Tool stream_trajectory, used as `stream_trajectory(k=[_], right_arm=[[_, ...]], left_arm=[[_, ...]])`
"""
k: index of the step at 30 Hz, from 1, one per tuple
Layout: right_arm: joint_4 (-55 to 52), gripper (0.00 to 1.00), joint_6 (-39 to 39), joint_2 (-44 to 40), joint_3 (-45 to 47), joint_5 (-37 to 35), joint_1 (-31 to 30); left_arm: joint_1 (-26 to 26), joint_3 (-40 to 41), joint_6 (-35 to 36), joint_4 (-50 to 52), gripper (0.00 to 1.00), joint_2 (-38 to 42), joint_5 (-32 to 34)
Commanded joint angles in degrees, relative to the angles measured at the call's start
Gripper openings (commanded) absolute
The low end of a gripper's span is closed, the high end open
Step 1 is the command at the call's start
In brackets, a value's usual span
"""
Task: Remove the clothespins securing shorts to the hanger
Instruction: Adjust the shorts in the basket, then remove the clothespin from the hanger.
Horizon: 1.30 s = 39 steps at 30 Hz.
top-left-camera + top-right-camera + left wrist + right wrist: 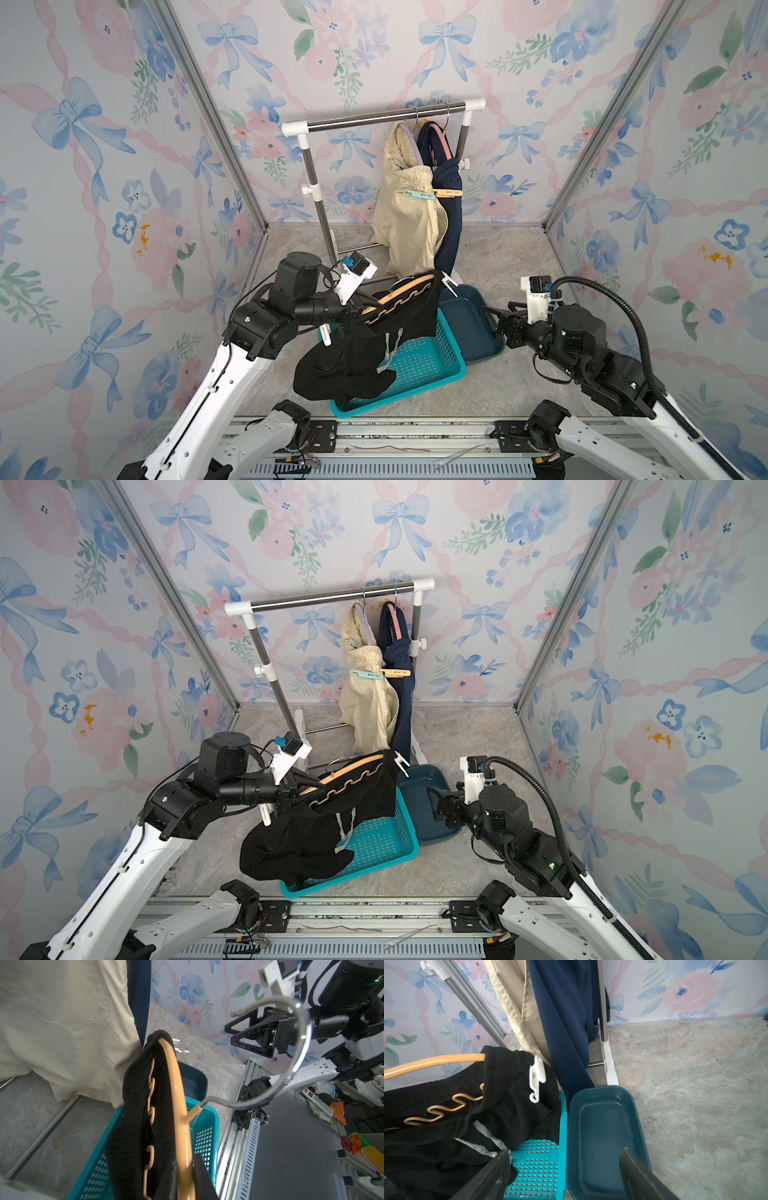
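My left gripper (357, 313) (185, 1159) is shut on an orange hanger (399, 297) (178, 1093) that carries black shorts (353, 365) (446, 1147) over a teal basket. A white clothespin (448, 282) (536, 1076) clips the shorts at the hanger's right end, and another white one (325, 334) hangs at its left end. My right gripper (498, 309) (565, 1150) is open and holds nothing, over the dark tray just right of the near clothespin. Cream shorts (409, 220) and navy shorts (451, 216) hang on the rack with a mint clothespin (417, 194) and an orange clothespin (446, 192).
The teal basket (432, 365) sits on the floor under the black shorts, and a dark teal tray (478, 332) stands against its right side. The clothes rack (382, 117) stands at the back wall. Floral walls close in both sides.
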<state>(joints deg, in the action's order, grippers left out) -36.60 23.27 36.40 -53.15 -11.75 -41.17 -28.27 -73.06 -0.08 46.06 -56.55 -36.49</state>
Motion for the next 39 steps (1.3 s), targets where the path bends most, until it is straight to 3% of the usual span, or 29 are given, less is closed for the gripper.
stream_trajectory(k=[1,7,12,18,39], right_arm=[[0.69,0.82,-4.39,0.61,0.23,3.17,0.53],[1.64,0.78,-9.12,4.91,-0.70,6.25,-1.38],[0.64,0.79,-15.57,11.21,-4.51,1.28,-5.22],[0.79,0.80,-20.77,16.47,-7.84,-1.95,-4.94],[4.29,0.62,-29.38,27.78,-13.02,10.15,0.09]], left_arm=[[-0.91,0.13,-0.32,-5.81,0.00,0.42,-0.85],[-1.00,1.39,-3.06,-5.65,0.00,3.95,-0.51],[-1.00,2.37,-3.85,-4.73,0.00,4.66,-1.73],[-1.00,2.57,-3.66,-3.00,0.00,5.34,-1.57],[-1.00,2.74,-4.59,-1.60,0.00,5.47,-2.17]])
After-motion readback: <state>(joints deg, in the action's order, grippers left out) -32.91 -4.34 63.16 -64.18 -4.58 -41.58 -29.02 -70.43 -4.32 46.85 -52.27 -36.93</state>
